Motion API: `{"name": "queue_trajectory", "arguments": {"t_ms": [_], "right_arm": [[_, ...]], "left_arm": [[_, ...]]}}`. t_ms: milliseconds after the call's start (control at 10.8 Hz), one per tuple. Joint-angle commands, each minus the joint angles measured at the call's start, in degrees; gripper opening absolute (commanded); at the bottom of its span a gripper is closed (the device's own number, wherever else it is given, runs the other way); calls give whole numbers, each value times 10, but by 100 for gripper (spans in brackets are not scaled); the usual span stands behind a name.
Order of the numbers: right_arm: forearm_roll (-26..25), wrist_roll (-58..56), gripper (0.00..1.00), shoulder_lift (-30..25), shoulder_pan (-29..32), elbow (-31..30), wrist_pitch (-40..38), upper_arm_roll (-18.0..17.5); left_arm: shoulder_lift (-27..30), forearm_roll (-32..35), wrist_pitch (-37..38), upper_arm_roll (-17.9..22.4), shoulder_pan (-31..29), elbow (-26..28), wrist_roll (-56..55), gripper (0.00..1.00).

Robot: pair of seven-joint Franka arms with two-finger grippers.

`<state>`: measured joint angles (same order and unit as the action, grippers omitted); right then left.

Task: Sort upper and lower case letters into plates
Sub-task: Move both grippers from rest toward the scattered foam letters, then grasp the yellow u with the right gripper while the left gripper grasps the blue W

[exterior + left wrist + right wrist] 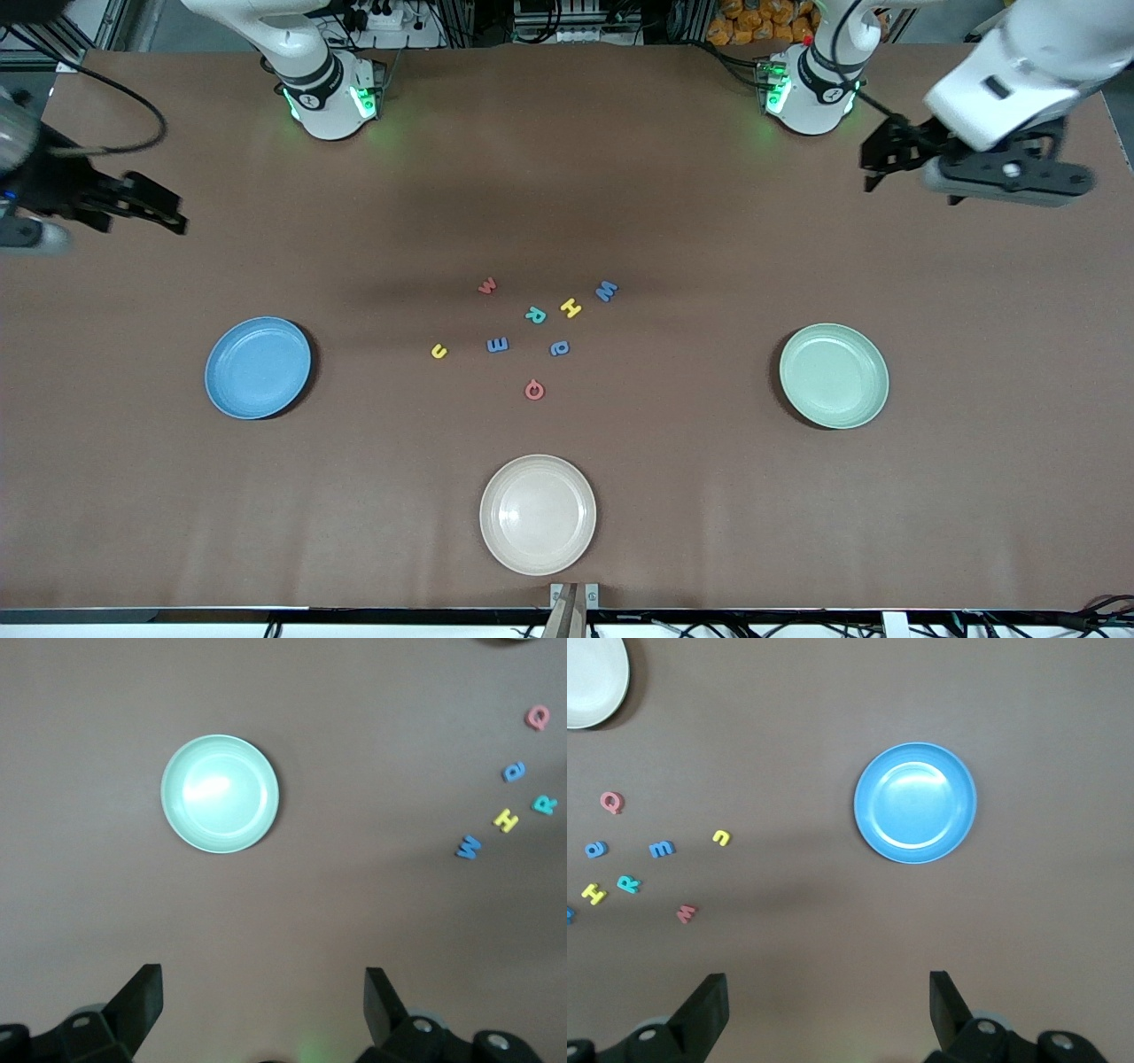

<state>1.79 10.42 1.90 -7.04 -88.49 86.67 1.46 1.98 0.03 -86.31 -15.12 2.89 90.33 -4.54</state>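
While both arms hang up over bare table w/ nothing held, all eight letters lie loose on the brown table (567,532) mid-way btwn the two task plates. Left gripper (877,159) is over the table at the left arm's end, fingers (142,992) spread wide; right gripper (155,208) is over the right arm's end, fingers (709,1001) also wide. Blue plate (258,367) sits toward the right arm's end, mint green plate (834,375) toward the left arm's end, nothing in either. Cream plate (538,514) is nearest the front cam, centre, also w/o letters. Letter cluster, farthest first: red w (487,285) and blue W (606,290), then yellow H (570,307) just beside teal R (535,314). Nearer the cam: blue a (559,348), blue E-like letter (498,345) (reads as m in right wrist view, can't tell which), yellow u (438,351). Red Q (533,389) is nearest the cam of the lot, closest to the cream plate. None touching each other, all apart from the plates.
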Motion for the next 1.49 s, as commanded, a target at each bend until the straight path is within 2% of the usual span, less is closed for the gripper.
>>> {"name": "queue_trajectory", "arguments": {"t_ms": [0, 186, 372, 651, 837, 1209, 1395], "right_arm": [[-20, 62, 100, 33, -30, 2, 31, 0], [-29, 92, 100, 61, -43, 0, 60, 0], [-29, 101, 100, 69, -40, -48, 123, 0], [-28, 182, 100, 73, -54, -139, 243, -1], [-27, 273, 100, 105, -62, -150, 282, -1], [-18, 443, 100, 170, -99, -151, 350, -1], [0, 542, 100, 202, -131, -151, 388, -2]], "left_arm": [[-30, -5, -6, -24, -5, -2, 9, 100], [-42, -11, -20, -43, -3, 6, 44, 100], [-40, -46, -81, -71, -3, 65, 37, 100], [-45, -52, -206, -127, -2, 165, 36, 100], [-67, -50, -292, -152, 21, 216, 30, 100], [-170, -38, -359, -150, 87, 213, 3, 100], [-223, 30, -394, -136, 140, 202, -75, 100]]}}
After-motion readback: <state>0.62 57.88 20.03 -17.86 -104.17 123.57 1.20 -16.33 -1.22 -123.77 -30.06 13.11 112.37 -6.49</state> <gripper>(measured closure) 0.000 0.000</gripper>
